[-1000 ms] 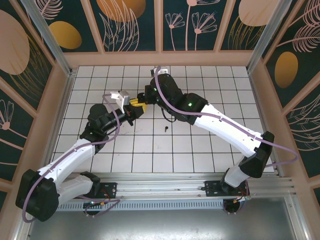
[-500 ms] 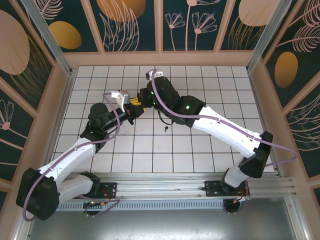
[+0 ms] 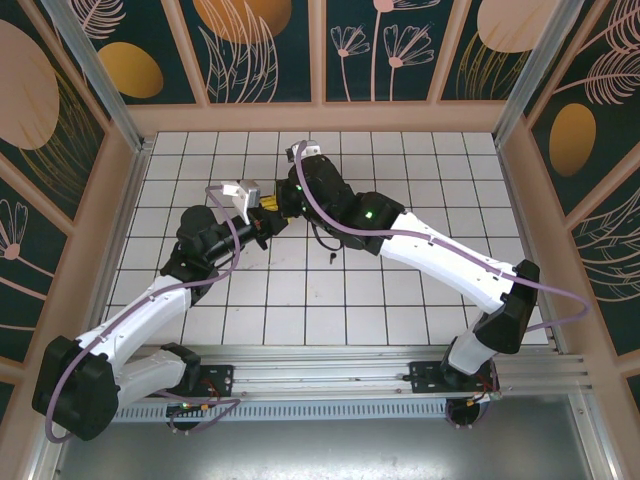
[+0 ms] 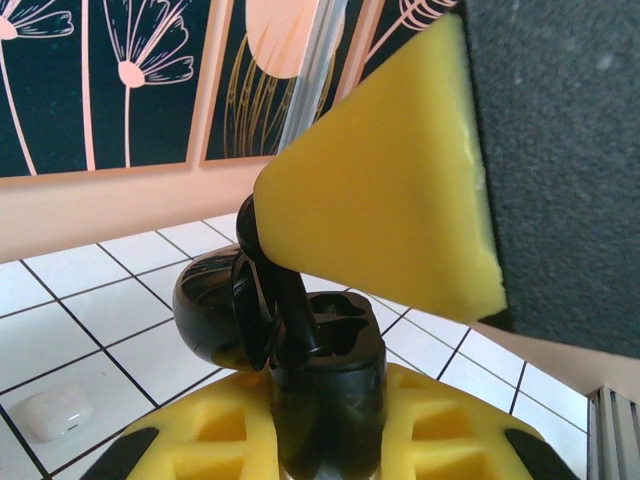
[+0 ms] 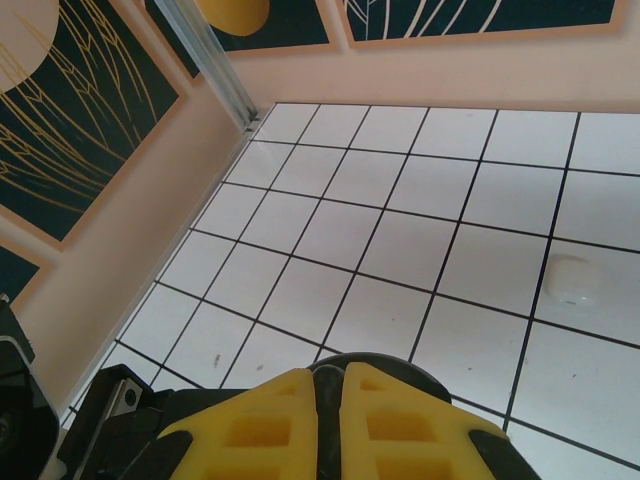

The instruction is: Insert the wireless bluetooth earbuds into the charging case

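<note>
Left gripper (image 4: 325, 388): clamped on the black case (image 4: 335, 345), whose body is wedged between my two yellow pads (image 4: 200, 440). Its lid (image 4: 205, 300) is swung open, left of the fingers and just beyond them.

Right gripper (image 5: 329, 385): pads slightly apart, with something thin and dark showing in the gap between them. It meets the left gripper tip to tip. From the left wrist, one of its pads hangs over the case's mouth. A dark curved piece runs from that tip down into the case. It could be an earbud or a hinge, so I cannot say whether the right fingers hold anything.

Room: mostly bare tiles (image 3: 420, 170) on every side of both grippers. Ahead and left of the right fingers, open tiles run to the peach wall (image 5: 130, 220) and a metal corner post (image 5: 215, 50).

Black earbud (image 3: 331, 258): lies alone on a tile, back toward the arm bases from the fingertips, beside the right forearm and apart from both grippers.

White box (image 5: 575, 280): on a tile ahead and right of the right fingers. From the left wrist it sits low and left of the left fingers, soft in focus.

Hidden: the case's wells are mostly behind the curved piece and the overhanging pad, and its underside is cut off at the frame edge. From overhead the two grippers overlap and cover the case.
</note>
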Controlling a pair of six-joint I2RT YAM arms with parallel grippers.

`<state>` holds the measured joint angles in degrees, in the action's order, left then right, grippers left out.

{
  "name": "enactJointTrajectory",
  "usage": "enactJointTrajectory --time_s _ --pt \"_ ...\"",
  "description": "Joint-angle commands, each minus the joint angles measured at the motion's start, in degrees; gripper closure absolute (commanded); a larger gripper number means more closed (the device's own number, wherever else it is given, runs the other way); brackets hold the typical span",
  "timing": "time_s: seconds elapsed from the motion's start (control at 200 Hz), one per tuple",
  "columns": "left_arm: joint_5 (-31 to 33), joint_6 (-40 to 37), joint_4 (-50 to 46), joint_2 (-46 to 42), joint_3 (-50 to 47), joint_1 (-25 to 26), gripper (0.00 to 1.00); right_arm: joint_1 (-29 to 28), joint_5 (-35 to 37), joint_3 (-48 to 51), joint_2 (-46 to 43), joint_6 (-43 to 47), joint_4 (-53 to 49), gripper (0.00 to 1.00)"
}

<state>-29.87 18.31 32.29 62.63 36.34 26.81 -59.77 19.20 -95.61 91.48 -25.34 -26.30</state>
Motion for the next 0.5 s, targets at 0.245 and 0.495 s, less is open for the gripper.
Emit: enactJointTrajectory --time_s 0.245,0.495 --pt "1.11 -0.21 0.58 -1.55 2.58 0.44 0.92 -1.34 2.18 -1.11 -0.69 2.04 -1.73 0.91" --pt "1.07 0.18 0.93 -1.71 2.6 0.41 0.92 -1.4 4.09 -0.27 -1.57 2.47 -2.11 0.91"
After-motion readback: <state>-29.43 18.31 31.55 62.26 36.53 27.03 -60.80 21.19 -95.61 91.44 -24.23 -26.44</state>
